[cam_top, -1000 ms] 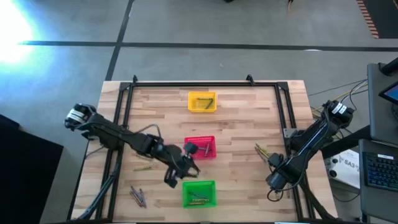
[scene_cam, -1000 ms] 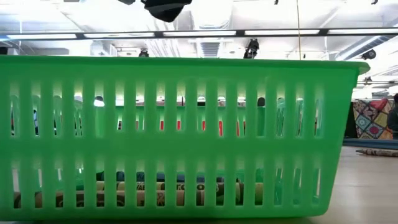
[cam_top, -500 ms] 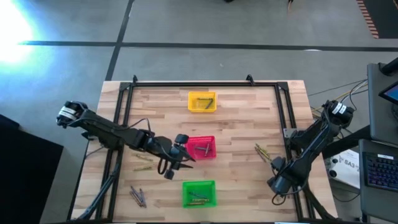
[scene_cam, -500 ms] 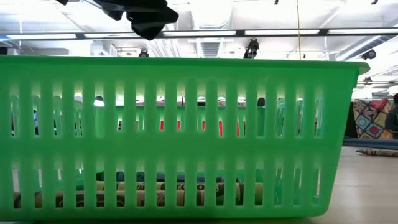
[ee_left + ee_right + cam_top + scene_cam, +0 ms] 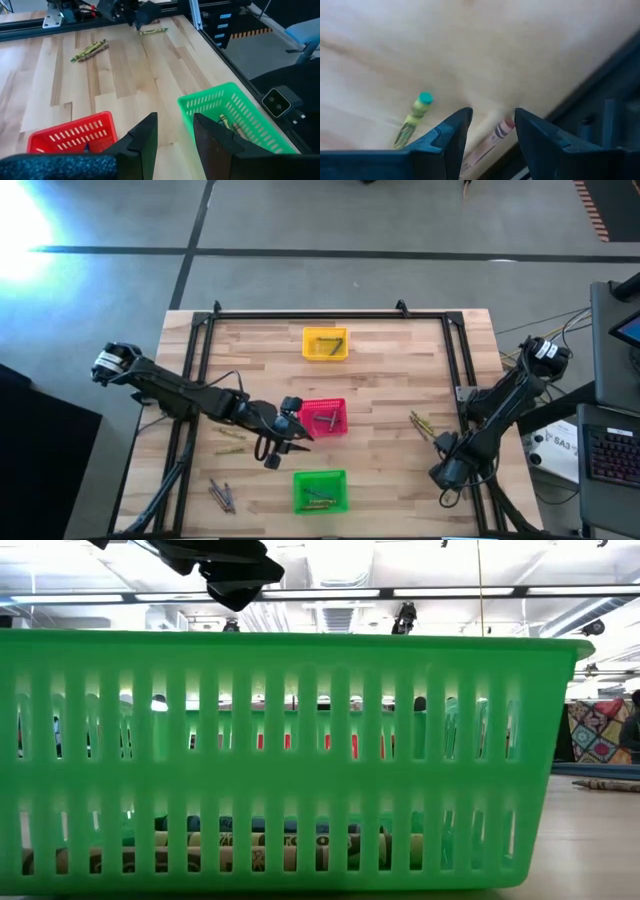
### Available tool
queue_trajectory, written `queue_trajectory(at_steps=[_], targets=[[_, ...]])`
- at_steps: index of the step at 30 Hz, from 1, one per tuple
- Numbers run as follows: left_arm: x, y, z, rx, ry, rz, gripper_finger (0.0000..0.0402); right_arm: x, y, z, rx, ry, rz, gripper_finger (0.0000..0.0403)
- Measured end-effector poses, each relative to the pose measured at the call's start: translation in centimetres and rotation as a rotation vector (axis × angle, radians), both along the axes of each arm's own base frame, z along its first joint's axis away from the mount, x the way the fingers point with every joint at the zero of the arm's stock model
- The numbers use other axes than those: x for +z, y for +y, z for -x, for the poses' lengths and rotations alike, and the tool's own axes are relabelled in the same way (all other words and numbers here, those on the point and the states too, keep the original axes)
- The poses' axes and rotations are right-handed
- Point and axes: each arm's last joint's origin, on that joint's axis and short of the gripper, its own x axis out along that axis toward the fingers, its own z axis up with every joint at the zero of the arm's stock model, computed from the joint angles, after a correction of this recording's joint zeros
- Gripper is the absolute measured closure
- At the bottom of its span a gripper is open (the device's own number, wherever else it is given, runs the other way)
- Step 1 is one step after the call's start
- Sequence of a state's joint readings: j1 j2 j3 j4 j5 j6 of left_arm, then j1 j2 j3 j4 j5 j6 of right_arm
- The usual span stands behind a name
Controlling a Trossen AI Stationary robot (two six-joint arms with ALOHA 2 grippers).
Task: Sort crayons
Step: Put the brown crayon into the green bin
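Note:
My left gripper [image 5: 297, 434] is open and empty above the bare wood between the red basket [image 5: 322, 417] and the green basket [image 5: 320, 491]; its wrist view shows both baskets [image 5: 70, 136] [image 5: 235, 117]. Several crayons [image 5: 250, 845] lie on the green basket's floor. My right gripper [image 5: 438, 442] is open, low over the table by the right rail. In its wrist view its fingers stand on either side of a reddish crayon [image 5: 496, 136], with a green crayon [image 5: 413, 120] beside them. Whether they touch the reddish crayon, I cannot tell.
A yellow basket [image 5: 325, 344] with crayons stands at the far middle. Loose crayons lie at the left [image 5: 230, 442], the near left [image 5: 221, 495] and the right [image 5: 420, 422]. A black rail frame [image 5: 455, 360] borders the table.
My left gripper has drawn back from over the green basket toward the table's far and left side, and now stands beside the red basket. It has stayed open.

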State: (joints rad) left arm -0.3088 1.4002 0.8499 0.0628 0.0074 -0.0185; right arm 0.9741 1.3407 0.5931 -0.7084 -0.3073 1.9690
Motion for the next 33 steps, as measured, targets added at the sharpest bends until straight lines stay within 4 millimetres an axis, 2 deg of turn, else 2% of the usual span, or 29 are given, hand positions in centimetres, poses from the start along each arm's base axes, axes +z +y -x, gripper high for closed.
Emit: queue_trajectory(at_steps=[6,11,23,33], targets=[[0.0,0.0,0.0,0.000,0.002,-0.001,0.0293,0.2,0.4,-0.2,0.021,-0.004,-0.047,0.0239],[0.0,0.0,0.0,-0.001,0.002,-0.003,0.0293,0.7,0.5,-0.6,0.073,-0.076,-0.031,0.0239],[0.0,0.0,0.0,-0.002,-0.001,-0.004,0.0293,3.0,2.3,-2.0,0.047,-0.176,-0.077,0.0239],[0.2,0.1,-0.1,-0.002,-0.008,-0.007,0.0293,3.5,3.1,-1.4,-0.045,-0.032,-0.135,0.0239]])
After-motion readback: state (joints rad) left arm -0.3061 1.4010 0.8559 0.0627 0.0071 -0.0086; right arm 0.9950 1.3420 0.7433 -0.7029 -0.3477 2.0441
